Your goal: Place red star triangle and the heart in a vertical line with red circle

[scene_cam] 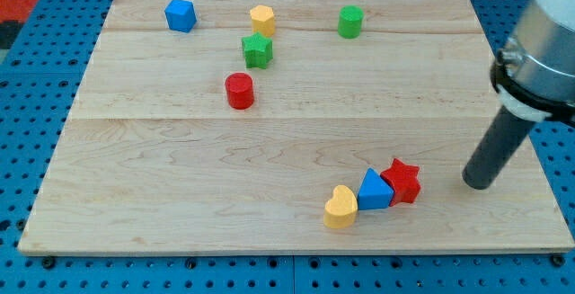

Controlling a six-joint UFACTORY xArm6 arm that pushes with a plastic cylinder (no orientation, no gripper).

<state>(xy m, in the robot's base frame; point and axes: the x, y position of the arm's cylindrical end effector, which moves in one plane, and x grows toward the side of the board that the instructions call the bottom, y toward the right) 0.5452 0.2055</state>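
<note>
The wooden bench point(180, 168) fills most of the view. My tip point(478, 184), the end effector here, is just a plain rod, nothing to open, holding nothing, sitting right of the red star point(402, 180) without touching. Star, blue triangle point(375, 190) and yellow heart point(340, 207) touch in a row near the bottom. The red circle point(239, 90) is well apart, upper left.
</note>
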